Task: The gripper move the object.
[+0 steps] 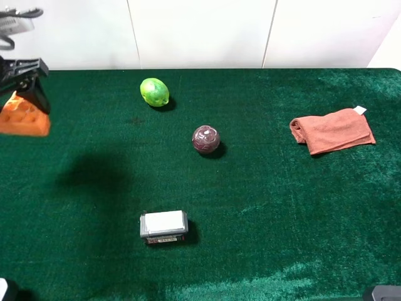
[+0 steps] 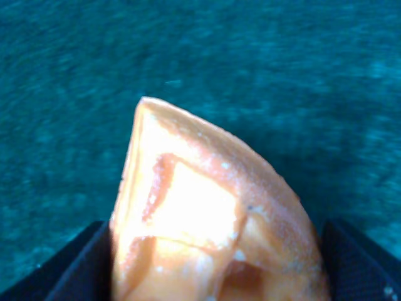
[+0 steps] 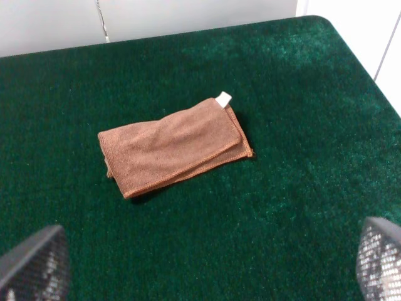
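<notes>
The object, an orange waffle wedge (image 1: 22, 118), is held in my left gripper (image 1: 26, 100) at the far left of the exterior view. Its shadow lies on the green cloth below and to the right, so it hangs above the table. In the left wrist view the waffle (image 2: 207, 213) fills the space between the two black fingers (image 2: 75, 273), and the gripper (image 2: 216, 269) is shut on it. My right gripper (image 3: 207, 263) is open and empty, its fingertips (image 3: 34, 263) spread wide over bare green cloth short of a brown cloth (image 3: 172, 145).
A green lime (image 1: 154, 91) lies at the back left of centre and a dark maroon ball (image 1: 206, 139) near the middle. A grey and white box (image 1: 164, 226) sits at the front. The folded brown cloth (image 1: 332, 130) lies at the right. The table (image 1: 269, 207) is covered in green cloth.
</notes>
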Controlling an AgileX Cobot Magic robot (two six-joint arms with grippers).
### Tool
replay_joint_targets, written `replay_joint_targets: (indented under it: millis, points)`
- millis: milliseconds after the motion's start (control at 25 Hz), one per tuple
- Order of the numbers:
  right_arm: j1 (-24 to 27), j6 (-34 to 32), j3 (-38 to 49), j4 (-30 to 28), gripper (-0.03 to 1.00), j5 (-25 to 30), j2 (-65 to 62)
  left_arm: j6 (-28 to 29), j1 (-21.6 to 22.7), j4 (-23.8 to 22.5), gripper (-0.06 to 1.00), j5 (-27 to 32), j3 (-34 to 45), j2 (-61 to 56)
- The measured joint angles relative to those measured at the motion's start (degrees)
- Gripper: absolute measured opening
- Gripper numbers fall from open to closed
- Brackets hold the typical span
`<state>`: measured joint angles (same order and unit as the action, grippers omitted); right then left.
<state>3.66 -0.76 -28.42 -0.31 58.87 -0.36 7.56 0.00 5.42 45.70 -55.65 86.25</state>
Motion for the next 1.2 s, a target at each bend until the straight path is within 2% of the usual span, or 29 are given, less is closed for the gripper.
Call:
replay_joint_targets:
  millis: [120, 480, 720, 1200]
  points:
    - [0.0, 0.0, 0.0, 0.0, 0.7, 0.0, 0.0, -1.1, -2.6, 1.6, 0.67, 0.1, -1.2, 0.0]
    - [0.0, 0.0, 0.0, 0.0, 0.7, 0.0, 0.0, 1.2, -15.4, 2.1, 0.67, 0.2, -8.1, 5.4]
    - [0.0, 0.0, 0.0, 0.0, 0.7, 0.0, 0.0, 2.3, -21.6, 2.1, 0.67, 0.1, -18.4, 13.3]
    - [0.0, 0.0, 0.0, 0.0, 0.7, 0.0, 0.0, 3.3, -28.6, 0.5, 0.67, 0.7, -43.8, 31.3]
